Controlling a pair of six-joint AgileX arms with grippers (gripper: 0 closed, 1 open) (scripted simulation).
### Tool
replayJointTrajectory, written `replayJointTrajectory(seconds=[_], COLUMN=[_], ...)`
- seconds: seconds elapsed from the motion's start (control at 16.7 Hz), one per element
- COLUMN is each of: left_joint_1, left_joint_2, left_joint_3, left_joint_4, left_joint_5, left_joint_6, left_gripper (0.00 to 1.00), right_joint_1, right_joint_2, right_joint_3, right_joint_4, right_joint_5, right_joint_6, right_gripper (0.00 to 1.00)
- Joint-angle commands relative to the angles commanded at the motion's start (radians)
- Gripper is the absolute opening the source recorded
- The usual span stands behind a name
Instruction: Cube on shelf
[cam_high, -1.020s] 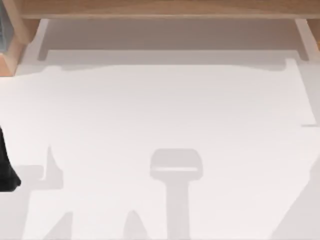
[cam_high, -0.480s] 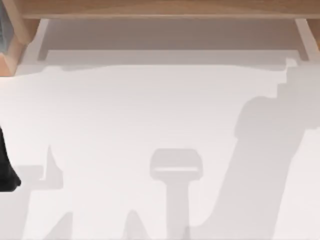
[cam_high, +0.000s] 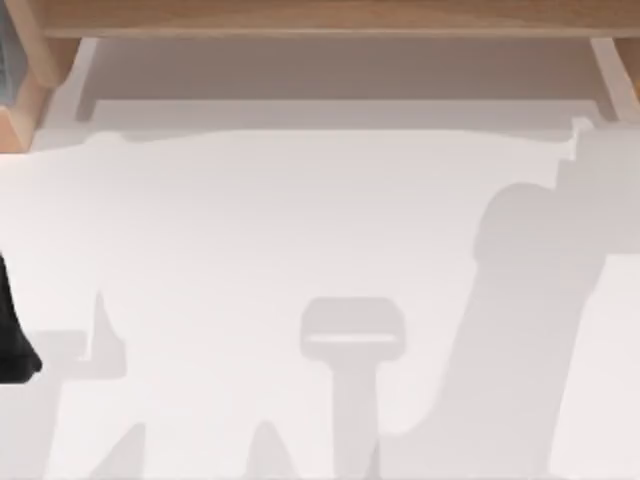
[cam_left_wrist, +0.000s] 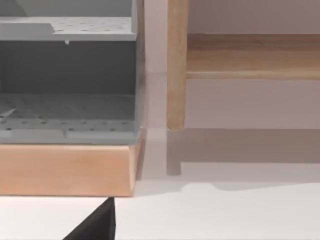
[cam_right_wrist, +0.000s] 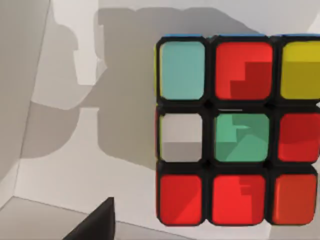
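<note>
The cube is close in the right wrist view, with a black grid and red, green, yellow, white and pale blue stickers. It hangs above the white surface and throws a shadow there. My right gripper holds it, and one dark finger shows beside it. The shelf is a long light-brown board along the far edge of the top view, on wooden posts. My left arm is parked at the table's left edge.
A grey perforated bin on a wooden base stands at the far left, next to a wooden post. A broad shadow of my right arm lies across the right side of the white table.
The right arm's shadow has come onto the right side of the table and has since crept a little further in. The left arm has not moved.
</note>
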Motion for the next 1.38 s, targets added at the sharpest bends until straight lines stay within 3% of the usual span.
replayJointTrajectory(seconds=[0.42, 0.72, 1.38], left_joint_1=[0.0, 0.0, 0.0], left_joint_2=[0.0, 0.0, 0.0], left_joint_3=[0.0, 0.0, 0.0], left_joint_4=[0.0, 0.0, 0.0], left_joint_5=[0.0, 0.0, 0.0], left_joint_6=[0.0, 0.0, 0.0], left_gripper=[1.0, 1.0, 1.0], right_joint_1=[0.028, 0.029, 0.029], right_joint_2=[0.052, 0.056, 0.056], right_joint_3=[-0.115, -0.13, -0.13], right_joint_4=[0.17, 0.187, 0.187], right_joint_5=[0.005, 0.006, 0.006], right_joint_6=[0.024, 0.026, 0.026], right_gripper=[1.0, 1.0, 0.17])
